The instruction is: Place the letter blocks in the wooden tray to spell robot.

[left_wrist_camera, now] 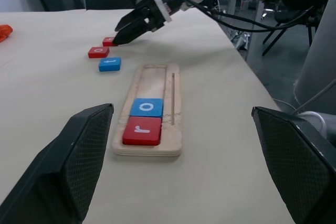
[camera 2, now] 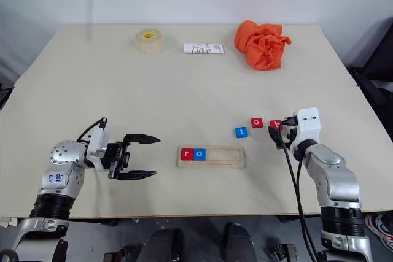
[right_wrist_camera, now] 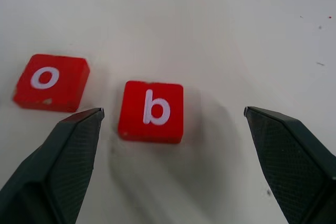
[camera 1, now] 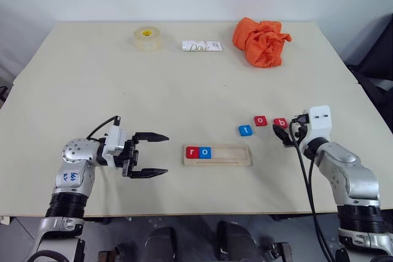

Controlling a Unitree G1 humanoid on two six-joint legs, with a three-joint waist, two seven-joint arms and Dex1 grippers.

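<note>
We've got the wooden tray (camera 1: 217, 155) sitting near the front middle of the tabletop (camera 1: 92, 90); its left end already holds the red r block (camera 1: 192, 152) with the blue o block (camera 1: 204, 152) touching it, and the other slots are bare. Up and to the right of the tray, loose on the tabletop, we see the blue t block (camera 1: 245, 130), the red o block (camera 1: 260, 121) and the red b block (right_wrist_camera: 151, 111) in a slanted row. Our right end effector (right_wrist_camera: 173, 116) is spread wide with the b between its fingers, holding nothing; our left end effector (camera 1: 151, 154) hovers just left of the tray, also wide and empty. Along the far edge we've got a tape roll (camera 1: 148, 37), a Dove packet (camera 1: 202, 46) and an orange cloth (camera 1: 261, 41).
</note>
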